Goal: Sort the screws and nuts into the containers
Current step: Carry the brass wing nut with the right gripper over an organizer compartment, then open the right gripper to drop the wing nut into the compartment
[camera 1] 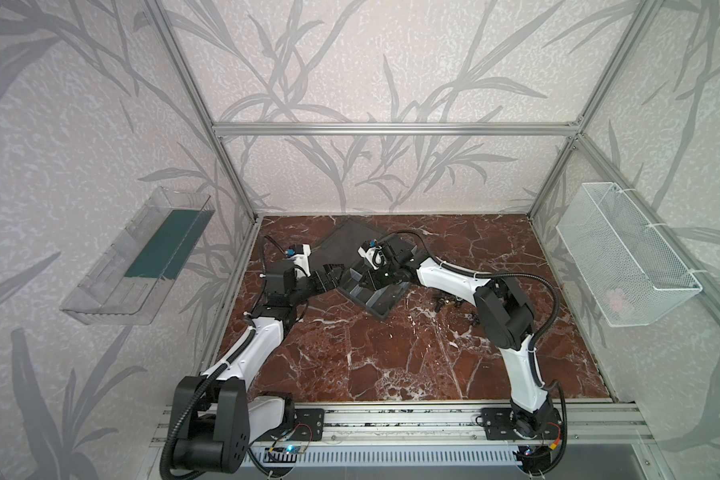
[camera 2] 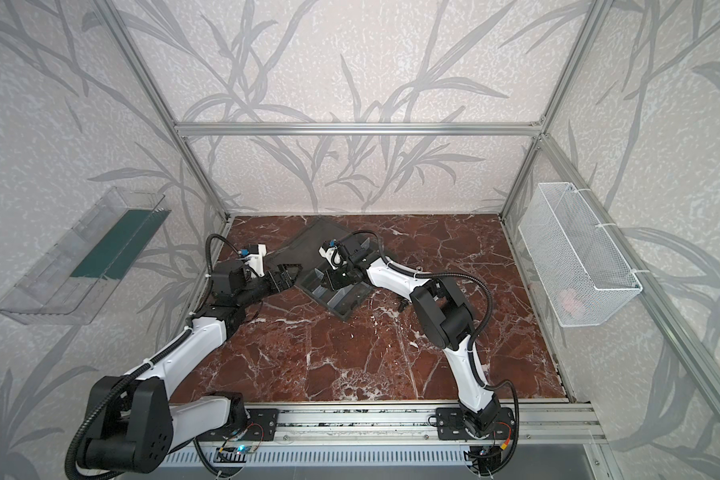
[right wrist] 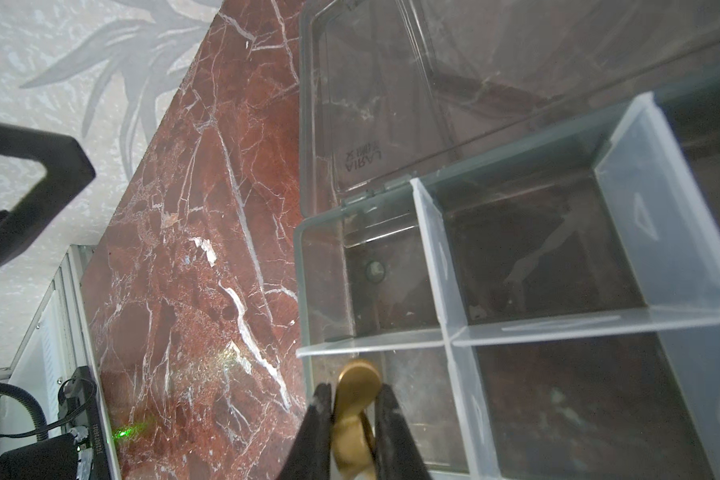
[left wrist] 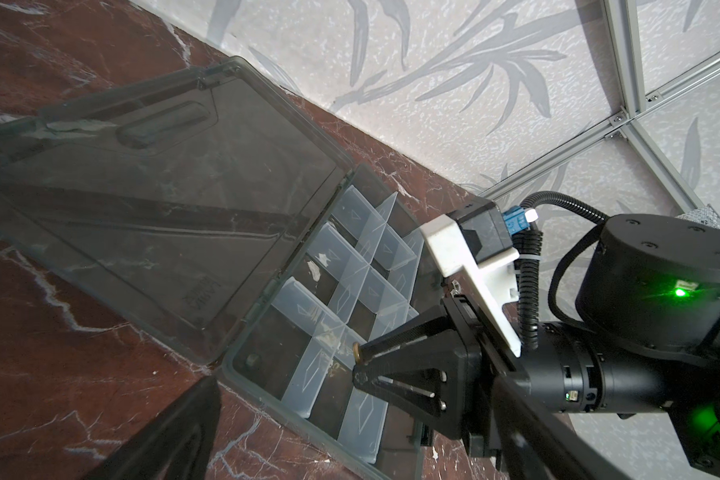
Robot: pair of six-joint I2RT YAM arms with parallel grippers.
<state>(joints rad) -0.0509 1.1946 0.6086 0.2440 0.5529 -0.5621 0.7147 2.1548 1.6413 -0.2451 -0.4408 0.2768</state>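
**Q:** Where does the held part lie relative to the right gripper (right wrist: 353,392)?
**A:** The brass-coloured fastener (right wrist: 358,378) is clamped between the two black fingertips, and its rounded end protrudes beyond them. It hangs over a cell along the outer wall of the organizer box (camera 1: 381,312), just below centre frame in both top views.

**Q:** Its appearance?
**A:** Dull gold and smooth, disc-like at the exposed end. It is too blurred to tell nut from screw.

**Q:** The box?
**A:** Smoky grey, with translucent whitish dividers (right wrist: 437,266) forming square cells. The lid (left wrist: 163,199) lies open flat on the marbled table (camera 1: 350,365).

**Q:** The left gripper (camera 1: 336,279)?
**A:** It is just beside the box's left corner, apart from the fastener. Its jaws are apart.

**Q:** Other hardware?
**A:** A cluster of screws and nuts (camera 1: 447,301) lies right of the box.
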